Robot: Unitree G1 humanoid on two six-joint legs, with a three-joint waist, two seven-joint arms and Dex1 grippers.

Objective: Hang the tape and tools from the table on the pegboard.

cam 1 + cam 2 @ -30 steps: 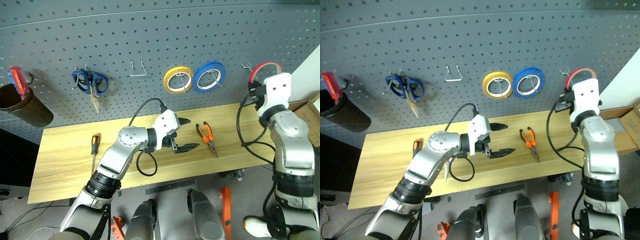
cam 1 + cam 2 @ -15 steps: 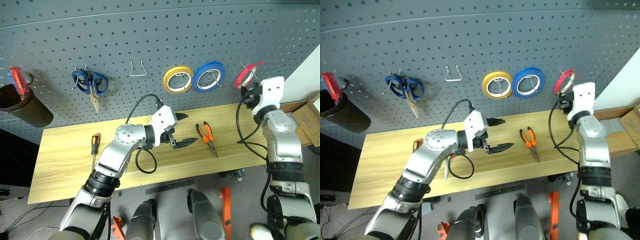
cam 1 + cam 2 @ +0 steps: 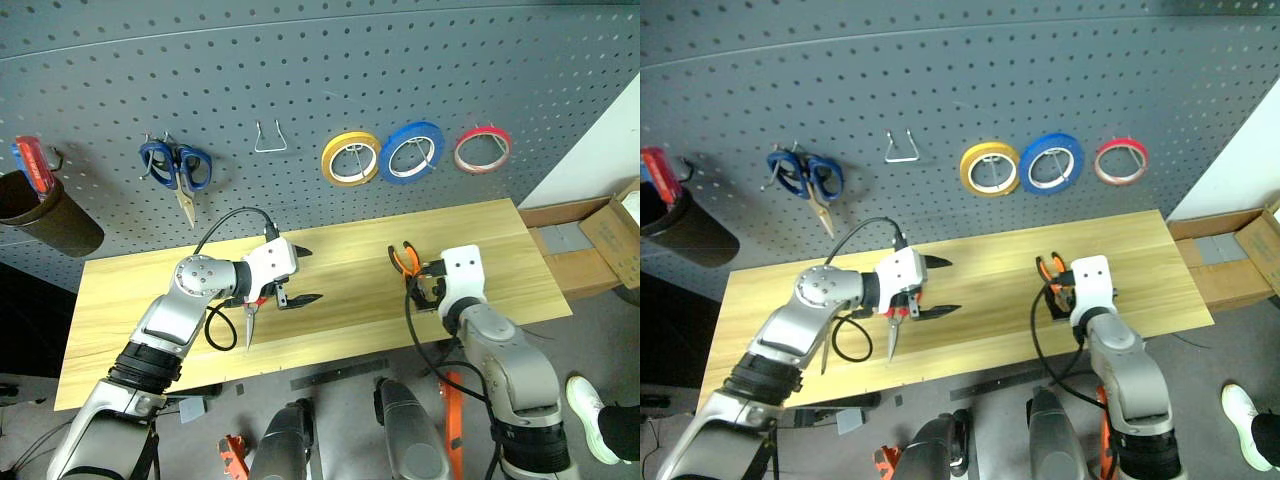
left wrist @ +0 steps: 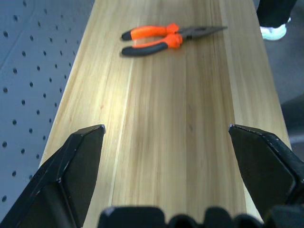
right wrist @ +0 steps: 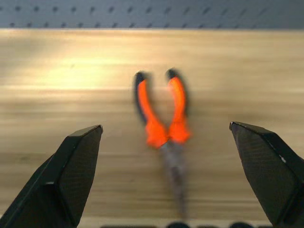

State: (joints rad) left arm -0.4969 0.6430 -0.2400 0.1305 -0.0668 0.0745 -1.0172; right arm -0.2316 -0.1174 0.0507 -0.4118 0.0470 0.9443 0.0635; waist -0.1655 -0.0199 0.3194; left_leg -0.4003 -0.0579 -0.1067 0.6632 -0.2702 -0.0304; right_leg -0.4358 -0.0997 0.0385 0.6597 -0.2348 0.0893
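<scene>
- Now the needle-nose pliers (image 5: 164, 126) look like the next thing to take: 2 orange-and-black handles, slightly spread, running into a slim dark nose.
- Judged by their look, they are stiff metal with some weight, and the rubbery handle sleeves should grip well; the thin nose would be slippery and easy to tip.
- Best hold, I judge, is across both handles close to the pivot, so they stay shut and balanced.
- They lie flat on the worktop (image 3: 340, 250), handles toward the pegboard (image 3: 320, 70), nose toward the front edge.
- Directly over the pliers the right claw (image 3: 1068, 296) hangs with fingers spread wide, holding nothing.
- To the pliers' left, well apart, the left claw (image 3: 292, 275) is also wide open and empty, above a red-handled tool lying on the worktop.
- Above the pliers on the pegboard hangs the red tape (image 3: 482, 150), beside a blue roll (image 3: 410, 154) and a yellow roll (image 3: 350, 159).
</scene>
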